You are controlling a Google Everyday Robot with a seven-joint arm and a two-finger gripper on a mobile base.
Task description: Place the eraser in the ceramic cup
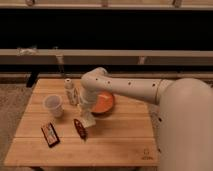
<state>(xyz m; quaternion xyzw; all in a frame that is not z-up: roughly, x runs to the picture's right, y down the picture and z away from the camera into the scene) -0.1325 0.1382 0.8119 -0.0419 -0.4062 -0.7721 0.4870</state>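
At the tip of the arm, the gripper (86, 115) hangs low over the wooden table (120, 136). It is between the orange bowl (106, 104) and the dark red oblong thing (79, 127). The gripper is pale like the arm, and its end looks like one soft lump. You cannot tell if it is wide, narrow, or holding something.

A small pale blocky bit right at that end could be the eraser (89, 121), but you cannot tell it apart from the gripper. It is just right of the dark red thing. You cannot tell if it touches the table top.

The arm hides the left edge of the bowl. The robot's big white body is just right of the table.

The cup (53, 105) stands upright on the left part of the table, apart from the gripper. It is whitish, smooth and round, wider at the top than at the bottom. You can see into its open top.

A slim white bottle (70, 91) stands just behind it to the right. A flat black-and-red rectangle (49, 134) lies near the front left. The table is made of light wood planks.
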